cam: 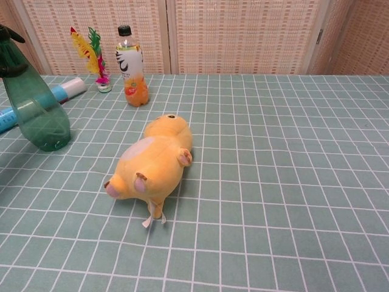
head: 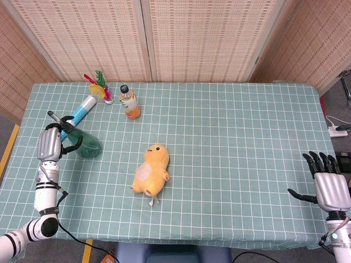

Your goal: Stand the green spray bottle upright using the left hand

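**Bottle nearly upright, left hand not yet off it**

The left hand [head: 48,143] was curled around the upper part of the green bottle [cam: 33,100], its dark fingers hooked at the neck just under the black spray head. From the head view a firm grip could not be told from a steadying touch, but the hand was plainly on the bottle, not apart from it.

The bottle's base was down on the tabletop [head: 230,142] near the left edge. In the chest view it stood with only a slight lean, so the righting looked almost complete. What seemed left: settle it square and let go without tipping it.

Just behind the bottle lay a blue-and-white tube [head: 80,111], close enough that a nudge on release could be a risk. Farther back and right of the bottle stood a feather shuttlecock [head: 98,87], and beside that an orange drink bottle [head: 129,102], upright. Well to the right of the green bottle, toward the tabletop's middle, a yellow duck plush [head: 151,170] lay on its side.

Far across from the bottle, at the right edge, the right hand [head: 328,183] hung with fingers spread, holding nothing.

Count: one green bottle, one tube, one shuttlecock, one drink bottle, one plush, two hands.
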